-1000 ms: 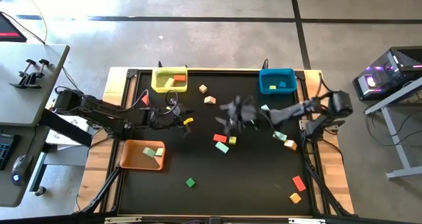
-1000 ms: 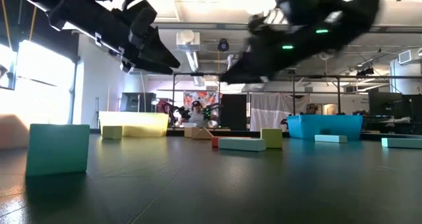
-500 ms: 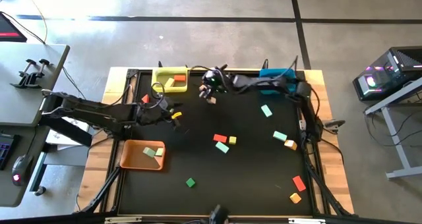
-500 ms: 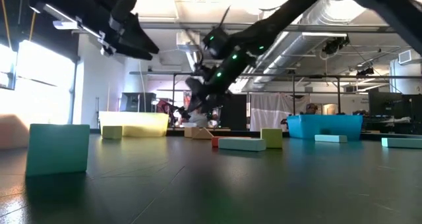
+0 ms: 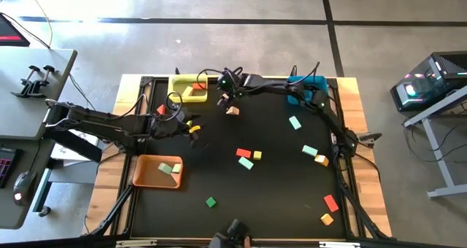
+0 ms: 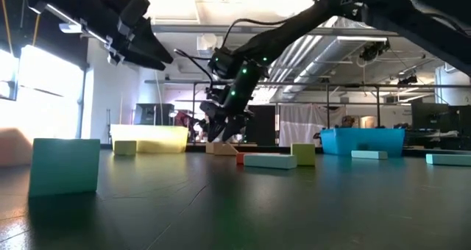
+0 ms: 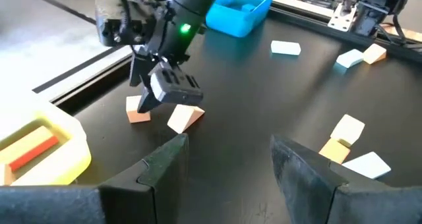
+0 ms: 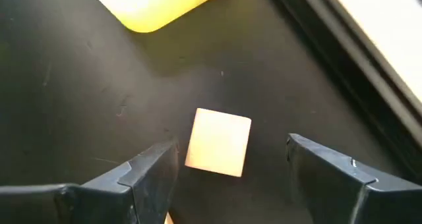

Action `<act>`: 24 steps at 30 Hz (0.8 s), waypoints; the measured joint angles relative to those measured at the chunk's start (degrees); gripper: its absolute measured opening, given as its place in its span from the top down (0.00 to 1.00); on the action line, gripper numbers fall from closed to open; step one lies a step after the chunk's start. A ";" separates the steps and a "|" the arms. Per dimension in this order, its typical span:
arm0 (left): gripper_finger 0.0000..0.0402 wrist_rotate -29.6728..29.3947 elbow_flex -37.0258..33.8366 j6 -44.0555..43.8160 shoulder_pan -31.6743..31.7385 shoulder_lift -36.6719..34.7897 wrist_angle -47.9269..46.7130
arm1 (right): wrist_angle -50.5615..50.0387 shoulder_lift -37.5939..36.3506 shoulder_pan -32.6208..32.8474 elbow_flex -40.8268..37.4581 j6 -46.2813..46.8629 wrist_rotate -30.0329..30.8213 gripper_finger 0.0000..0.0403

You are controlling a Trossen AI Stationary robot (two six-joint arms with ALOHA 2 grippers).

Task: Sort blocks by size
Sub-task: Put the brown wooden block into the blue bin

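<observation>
My right gripper [image 5: 225, 95] is open at the table's far side, next to the yellow bin [image 5: 188, 87]. It hangs over a small tan cube [image 8: 217, 141] that rests flat on the table. Its two fingers stand on either side of the cube without touching it [image 7: 138, 111]. A tan wedge [image 5: 232, 111] lies just beside it. My left gripper [image 5: 191, 126] is open and empty above the table's left part [image 7: 227, 151]. More blocks lie scattered: a red one [image 5: 243, 153], mint ones [image 5: 295, 122], a green one [image 5: 211, 201].
The blue bin [image 5: 306, 87] stands at the far right and the orange bin [image 5: 157, 171] at the near left; both hold blocks. Red and orange blocks [image 5: 330, 203] lie near the right front corner. A big teal block [image 6: 65, 165] stands close to the low camera.
My right gripper has swung from the table's middle toward the far left and come down over the tan cube beside the yellow bin. My left gripper has drawn back a little toward the table's left edge. The blocks have stayed where they were.
</observation>
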 joint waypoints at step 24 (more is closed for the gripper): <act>0.50 0.28 0.00 0.09 -0.36 0.02 -0.42 | -19.44 7.56 -1.85 17.51 -8.27 -1.70 0.93</act>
